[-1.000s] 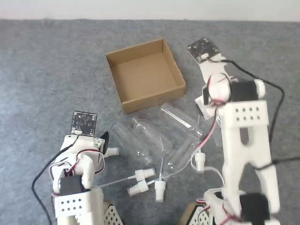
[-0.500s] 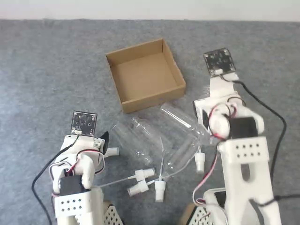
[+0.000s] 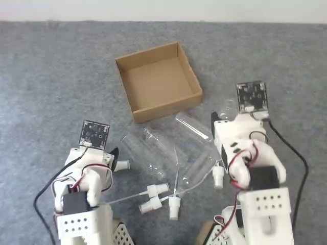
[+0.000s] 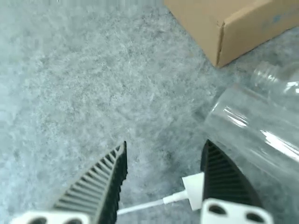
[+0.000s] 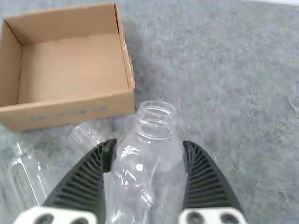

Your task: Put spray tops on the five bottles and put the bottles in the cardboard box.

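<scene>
Bottles (image 3: 153, 147), clear and uncapped, lie on their sides in a loose cluster on the grey table (image 3: 61, 76), just in front of the cardboard box (image 3: 166, 106) and between my two arms. One more bottle (image 5: 152, 133) sits between the jaws of my right gripper (image 5: 148, 143). The jaws are nearly closed and pressed against its shoulders, and its open neck points toward the box's near wall.

My right arm (image 3: 250, 163) is folded low at the right of the cluster, its wrist aimed past the box's right corner. My left arm (image 3: 84, 178) is tucked low at the near left. The left gripper (image 4: 166, 143) is spread wide, holds nothing and hangs just above the table. A spray top (image 4: 192, 184) with its thin tube lies just beside one finger, and a lying bottle is close beyond it.

Three spray tops (image 3: 155, 190) are bunched near the arms' bases, and another lies beside the right arm. The box stands open side up, its brown floor showing, with grey table running wide to its left and beyond it. Faint blue print (image 5: 70, 113) marks the box's outer wall; I can't read it.
</scene>
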Tool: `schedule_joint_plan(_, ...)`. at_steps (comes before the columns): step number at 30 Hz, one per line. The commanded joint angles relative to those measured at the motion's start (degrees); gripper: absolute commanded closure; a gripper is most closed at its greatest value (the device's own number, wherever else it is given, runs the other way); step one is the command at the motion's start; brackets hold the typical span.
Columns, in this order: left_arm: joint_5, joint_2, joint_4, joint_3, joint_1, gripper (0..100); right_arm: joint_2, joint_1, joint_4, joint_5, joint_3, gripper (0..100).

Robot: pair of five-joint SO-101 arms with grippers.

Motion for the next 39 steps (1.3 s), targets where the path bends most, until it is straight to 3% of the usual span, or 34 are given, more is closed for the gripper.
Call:
schedule_joint_plan(1, -2.46, -0.18, 2.64, -7.6, -0.44, 76, -6.2, 1.54, -2.86, -2.11, 1.67, 96.5)
schedule_joint_plan(11, -14.95, 1.67, 14.95, -22.29, -0.35, 80, -14.55, 5.41, -3.12, -6.42, 5.71, 96.1)
schedule_joint_plan(20, -21.36, 26.2, 19.69, -35.82, 0.09, 80, -13.32, 5.41, -3.12, -6.51, 5.98, 96.2)
schedule_joint_plan(30, -32.62, 48.62, 14.86, -38.46, 0.18, 78, -13.41, 5.23, -3.21, -6.51, 6.51, 96.1)
schedule_joint_plan(39, -40.0, 58.81, 12.13, -38.55, 2.9, 78, -13.32, 5.14, -3.21, -6.51, 6.59, 96.1)
